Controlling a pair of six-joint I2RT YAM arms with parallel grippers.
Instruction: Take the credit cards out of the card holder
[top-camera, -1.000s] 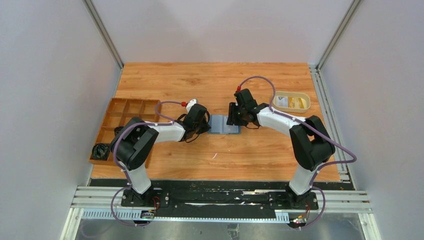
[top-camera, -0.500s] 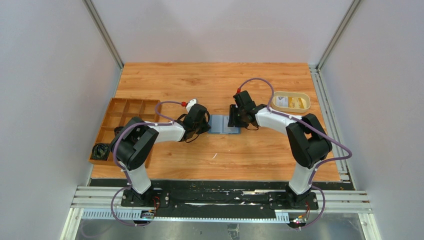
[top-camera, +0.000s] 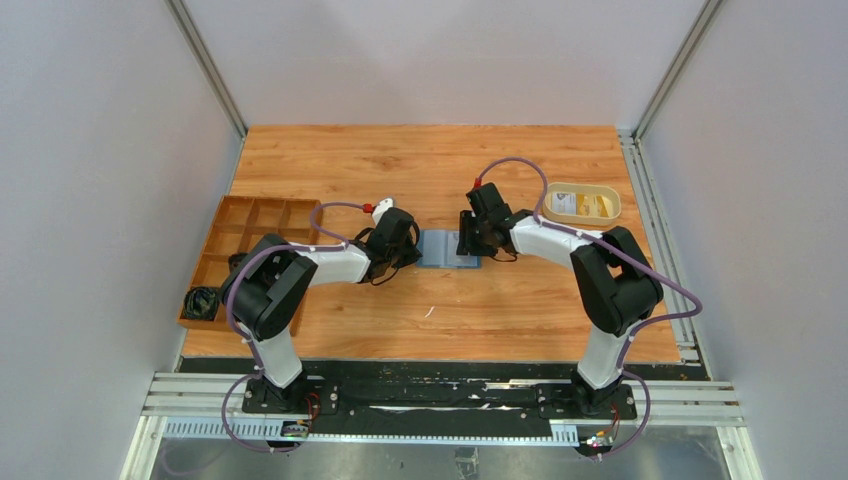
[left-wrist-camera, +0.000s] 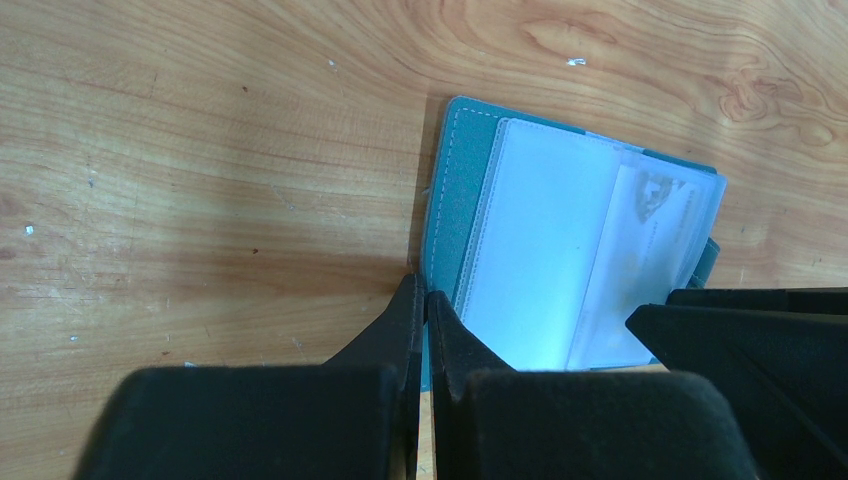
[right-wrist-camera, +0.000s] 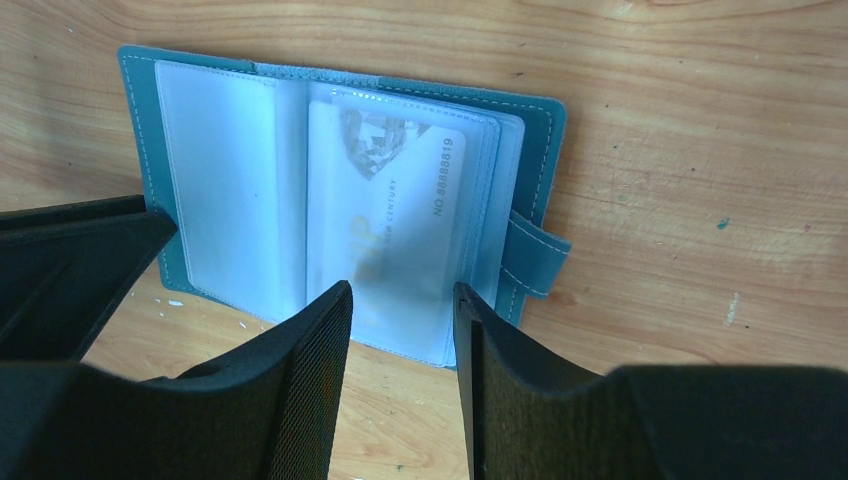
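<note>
My left gripper (left-wrist-camera: 424, 300) is closed tight with nothing between the fingers. Its tips seem to press on the near edge of the card holder (top-camera: 449, 250), at the cover's corner. My right gripper (right-wrist-camera: 400, 310) stands part open and empty, hovering over the other half.

The card holder lies open and flat on the table between the two sets of jaws. One credit card (right-wrist-camera: 395, 225) shows through a clear sleeve (right-wrist-camera: 225, 180), just ahead of the right jaws.

Risks, as I judge them:
- The left tips pin only the edge of the cover. A pull from the right could slide the holder out from under them, or lift the whole thing.
- The right jaws may close on sleeve and card together, so the plastic comes up and the card stays in.
- The sleeves are stacked, and I could pinch more than one.
- I cannot tell which end of the sleeve is open, and a pull the wrong way would only drag the holder.

The holder's open spread runs crosswise from one gripper to the other. Its closure tab (right-wrist-camera: 535, 262) points off to the right of my right jaws. The spine and the card's long axis run straight away from the right jaws, slightly tilted.
</note>
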